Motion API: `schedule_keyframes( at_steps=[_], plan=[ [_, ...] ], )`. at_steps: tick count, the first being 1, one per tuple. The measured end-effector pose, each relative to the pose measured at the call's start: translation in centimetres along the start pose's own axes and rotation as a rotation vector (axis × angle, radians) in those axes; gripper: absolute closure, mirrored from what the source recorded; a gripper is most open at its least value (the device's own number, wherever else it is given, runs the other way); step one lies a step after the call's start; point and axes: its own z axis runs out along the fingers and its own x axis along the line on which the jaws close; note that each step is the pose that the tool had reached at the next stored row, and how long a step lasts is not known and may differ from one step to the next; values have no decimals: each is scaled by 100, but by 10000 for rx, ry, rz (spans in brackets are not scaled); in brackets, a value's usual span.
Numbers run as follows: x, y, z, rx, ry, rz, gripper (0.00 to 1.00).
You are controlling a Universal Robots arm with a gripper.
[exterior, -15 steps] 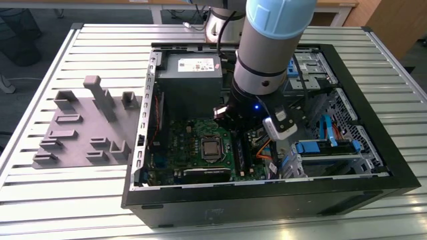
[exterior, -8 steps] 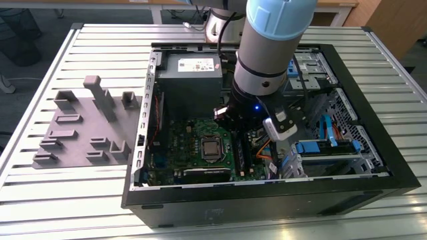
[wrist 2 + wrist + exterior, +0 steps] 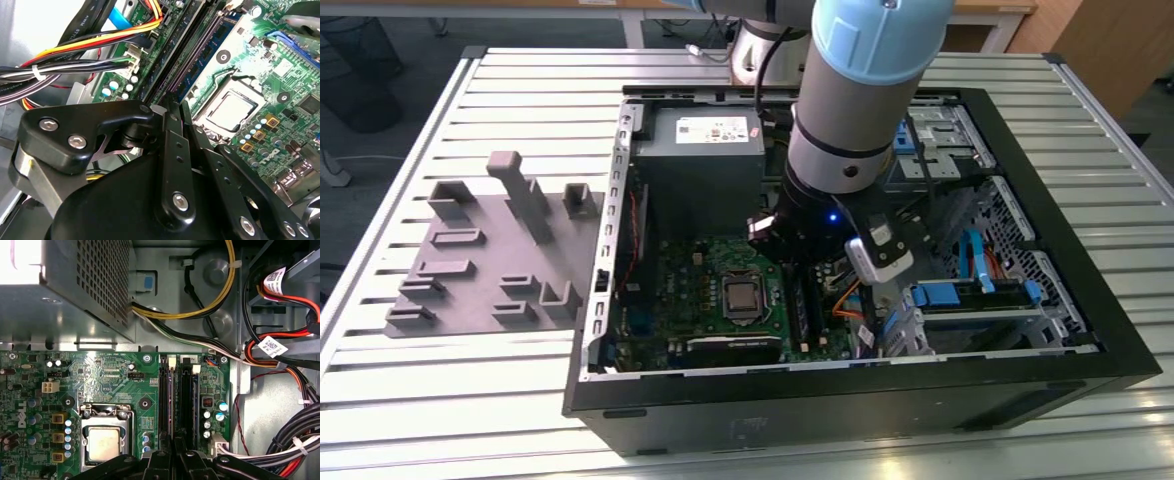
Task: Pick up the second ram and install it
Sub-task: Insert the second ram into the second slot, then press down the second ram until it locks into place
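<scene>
Ram [image 3: 171, 400] lengthwise along motherboard [image 3: 115, 375] slot

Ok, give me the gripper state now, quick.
Gripper: jaws shut, with the tips at the end of the dark-blue ram stick on the motherboard. Whether they pinch the stick cannot be told.

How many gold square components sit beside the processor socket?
3 gold square components, in one row beside the processor socket in the first wrist view: one at each end, one between. More may be hidden.
</scene>
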Motion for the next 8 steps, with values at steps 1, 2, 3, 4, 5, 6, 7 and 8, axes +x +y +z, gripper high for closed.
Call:
schedule_keyframes(
  at_steps=[1, 2, 3, 4, 5, 6, 7, 8],
  plan=[
    [0, 0, 0, 1, 1, 0, 86],
    [0, 0, 1, 1, 0, 0, 86],
    [0, 0, 2, -2, -1, 0, 86],
    [0, 0, 2, -2, 0, 0, 86],
    [0, 0, 2, -2, 0, 0, 86],
    [-2, 0, 2, -2, 1, 0, 86],
    [-3, 0, 2, -2, 1, 0, 86],
    [-3, 0, 2, -2, 1, 1, 86]
  ],
)
